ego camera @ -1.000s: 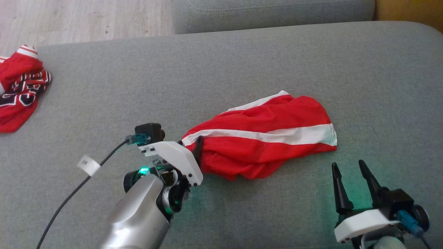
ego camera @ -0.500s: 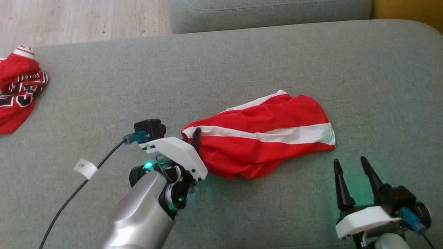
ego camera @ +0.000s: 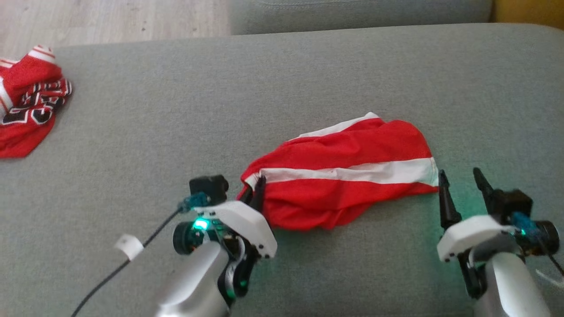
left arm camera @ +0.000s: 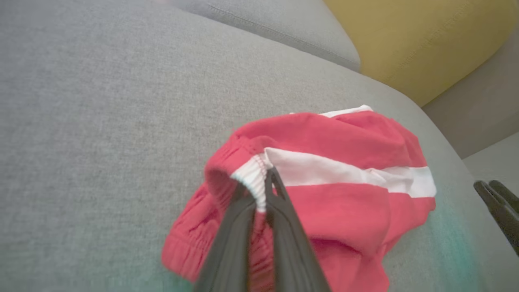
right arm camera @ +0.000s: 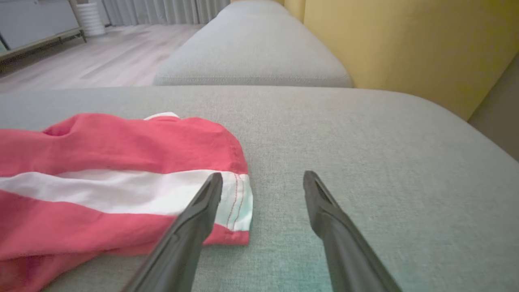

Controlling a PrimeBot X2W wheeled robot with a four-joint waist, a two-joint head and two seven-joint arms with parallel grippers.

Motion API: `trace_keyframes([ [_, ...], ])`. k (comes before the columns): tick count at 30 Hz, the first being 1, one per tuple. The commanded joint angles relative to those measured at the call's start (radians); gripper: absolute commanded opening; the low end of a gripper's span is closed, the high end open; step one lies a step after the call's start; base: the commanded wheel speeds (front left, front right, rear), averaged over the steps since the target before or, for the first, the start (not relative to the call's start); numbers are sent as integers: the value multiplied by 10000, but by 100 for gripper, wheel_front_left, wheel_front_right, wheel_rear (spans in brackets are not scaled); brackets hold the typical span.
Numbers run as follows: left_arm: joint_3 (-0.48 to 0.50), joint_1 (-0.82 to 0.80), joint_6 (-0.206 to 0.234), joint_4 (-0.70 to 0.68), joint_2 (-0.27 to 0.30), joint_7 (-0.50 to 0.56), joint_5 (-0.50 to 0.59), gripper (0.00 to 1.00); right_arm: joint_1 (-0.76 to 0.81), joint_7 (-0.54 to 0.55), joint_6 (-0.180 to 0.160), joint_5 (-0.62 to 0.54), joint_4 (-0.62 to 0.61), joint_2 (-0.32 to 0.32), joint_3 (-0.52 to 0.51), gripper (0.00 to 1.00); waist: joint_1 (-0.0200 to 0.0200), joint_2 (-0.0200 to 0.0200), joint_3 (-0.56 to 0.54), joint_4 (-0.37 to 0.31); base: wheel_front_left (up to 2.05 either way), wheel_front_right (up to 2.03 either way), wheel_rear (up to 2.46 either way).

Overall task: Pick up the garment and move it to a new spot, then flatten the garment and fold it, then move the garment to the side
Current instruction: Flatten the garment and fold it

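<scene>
Garment: the garment (ego camera: 343,176), red with a white stripe, lies crumpled on the grey sofa cushion (ego camera: 308,70) between the two grippers
Left gripper: the left gripper (left arm camera: 265,178) has its fingers together, clamped on the gathered waistband where the white stripe ends; cloth bunches around its tips
Right gripper: the right gripper (right arm camera: 262,178) has its fingers apart with nothing between them; the stitched hem corner lies just beside the finger nearer the garment, and I cannot tell whether they touch
Handling: probably light, soft and limp, so it should sag and drape from any single held point and drag easily over the cushion
Where to hold: the elastic waistband is thicker and should give a firmer bite than the thin leg cloth; the hem corner by the right gripper looks like the natural second hold
Risk: pinching only one layer may let the rest slip or unfold
Other item: a second red garment (ego camera: 26,101) lies well away, out beyond the left gripper
</scene>
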Motion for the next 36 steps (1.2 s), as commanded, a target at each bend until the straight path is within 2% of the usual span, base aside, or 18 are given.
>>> trace_keyframes([
  [1,197,-195,-29,-388,140,-182,112,0,-491,160,65,-71,-48,-66,219,100,0,0,34,86,0,0,0],
  [6,15,-57,31,-481,98,-431,203,0,-1205,872,65,-278,1058,-66,236,100,0,0,106,257,0,0,0],
  [10,-64,-23,69,-513,76,-482,189,0,-1642,988,65,-388,1839,-66,195,100,0,0,130,329,0,0,0],
  [19,-137,-4,162,-536,106,-489,169,0,-2445,1154,65,1281,3528,-66,1029,100,0,0,144,294,0,0,0],
  [24,-139,-3,196,-576,131,-503,154,0,-2765,973,65,1169,3839,-66,1240,100,0,0,173,244,0,0,0],
  [25,-137,-5,208,-594,144,-505,146,0,-2889,962,65,1166,3967,-66,1316,91,0,0,190,233,0,0,0],
  [26,-138,-8,215,-604,151,-505,143,0,-2956,967,65,1225,4027,-66,1386,87,0,0,203,230,0,0,0],
  [28,-133,-20,236,-634,172,-513,137,0,-3165,931,65,1243,4166,-66,1552,69,0,0,232,232,0,0,0],
  [31,-132,-35,254,-659,193,-517,132,0,-3341,877,65,1249,4289,-66,1588,49,0,0,248,236,0,0,0],
  [33,-136,-41,265,-666,205,-503,124,0,-3429,859,65,1243,4383,-66,1608,43,0,0,251,235,0,0,0],
  [35,-131,-43,276,-673,222,-503,112,0,-3518,856,65,1218,4471,-79,1640,32,0,0,247,232,0,0,0],
  [36,-120,-42,280,-680,231,-518,105,0,-3567,811,65,1200,4483,-96,1647,19,0,0,245,228,0,0,0],
])
